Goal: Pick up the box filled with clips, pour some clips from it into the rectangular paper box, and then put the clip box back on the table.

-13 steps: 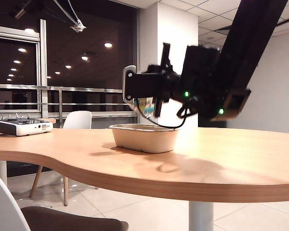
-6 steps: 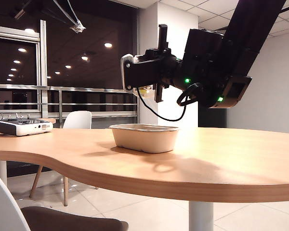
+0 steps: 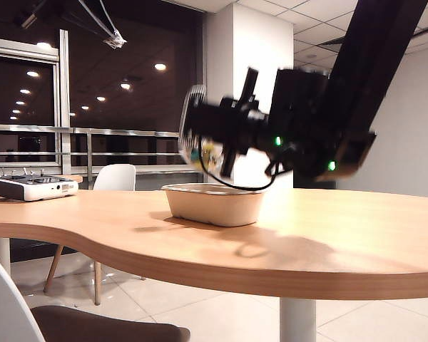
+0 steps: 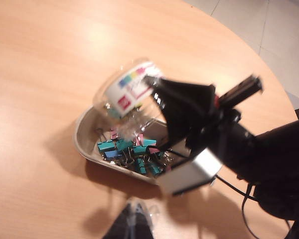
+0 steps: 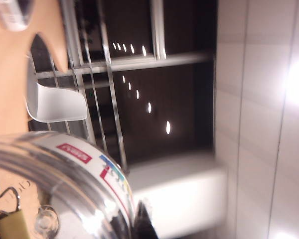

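My right gripper (image 3: 205, 146) is shut on the box filled with clips (image 3: 211, 152), a clear round jar, and holds it tipped over the rectangular paper box (image 3: 214, 206). In the left wrist view the jar (image 4: 125, 92) points its mouth down into the beige tray (image 4: 82, 135), where several teal and pink clips (image 4: 127, 152) lie. The right wrist view shows the jar wall (image 5: 65, 184) up close, with a yellow clip (image 5: 10, 224) inside. My left gripper (image 4: 132, 209) hangs shut and empty above the table (image 4: 40, 59), on the near side of the tray.
A white-grey controller (image 3: 32, 187) lies at the table's far left edge. A white chair (image 3: 115, 177) stands behind the table, and a dark chair seat (image 3: 100, 331) is in front. The table's curved edge (image 3: 200, 274) runs across the foreground.
The right wrist has rolled and dipped, tipping the jar further toward the tray after a brief rise. The left gripper has kept still.
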Available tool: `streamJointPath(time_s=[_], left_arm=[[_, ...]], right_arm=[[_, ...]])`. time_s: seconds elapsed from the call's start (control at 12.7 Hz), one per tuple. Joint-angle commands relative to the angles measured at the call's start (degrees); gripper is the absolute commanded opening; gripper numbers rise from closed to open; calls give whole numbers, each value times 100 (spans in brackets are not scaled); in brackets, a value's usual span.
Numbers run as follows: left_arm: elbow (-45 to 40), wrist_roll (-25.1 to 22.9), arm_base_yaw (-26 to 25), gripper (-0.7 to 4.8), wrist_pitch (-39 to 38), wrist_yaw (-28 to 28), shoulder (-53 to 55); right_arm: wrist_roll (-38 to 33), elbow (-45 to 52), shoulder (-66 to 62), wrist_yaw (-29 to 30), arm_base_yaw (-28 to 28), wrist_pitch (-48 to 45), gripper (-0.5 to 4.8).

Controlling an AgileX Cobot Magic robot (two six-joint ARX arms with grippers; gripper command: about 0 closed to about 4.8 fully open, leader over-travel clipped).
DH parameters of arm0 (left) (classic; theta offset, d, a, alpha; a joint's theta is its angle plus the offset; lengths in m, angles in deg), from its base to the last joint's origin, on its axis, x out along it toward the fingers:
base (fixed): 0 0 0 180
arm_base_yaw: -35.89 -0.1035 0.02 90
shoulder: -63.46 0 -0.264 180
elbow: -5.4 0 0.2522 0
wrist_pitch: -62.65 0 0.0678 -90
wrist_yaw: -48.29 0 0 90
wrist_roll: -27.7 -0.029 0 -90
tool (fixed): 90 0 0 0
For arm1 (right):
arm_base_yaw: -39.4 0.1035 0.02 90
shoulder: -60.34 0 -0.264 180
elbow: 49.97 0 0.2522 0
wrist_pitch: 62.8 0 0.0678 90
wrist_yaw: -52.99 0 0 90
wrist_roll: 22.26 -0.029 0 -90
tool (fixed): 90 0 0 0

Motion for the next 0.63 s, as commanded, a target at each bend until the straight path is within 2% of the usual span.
streamJointPath(time_s=[0.08,0.16,0.24,0.39,0.47,0.55,0.63], left_arm=[[13,-2,2,-6,48,-24,-22],[13,0,2,-6,46,-26,-22],[13,44,2,-6,33,-24,-22],[13,151,2,-6,33,-24,-22],[13,170,2,-6,31,-26,-22],[13,262,2,-6,13,-24,-22],[13,275,2,-6,4,-28,-22]], right_arm=[[-1711,-44,579,-1718,-46,-254,-4],[-1856,-44,813,-2245,-103,-188,-3],[-2457,-44,1325,-2924,-179,446,-3],[-3152,-44,1982,-3058,-273,1882,-3],[-3370,-46,2105,-3053,-289,2175,-3],[-3956,-46,2417,-2975,-411,2900,-3],[-4124,-46,2535,-2892,-448,3180,-3]])
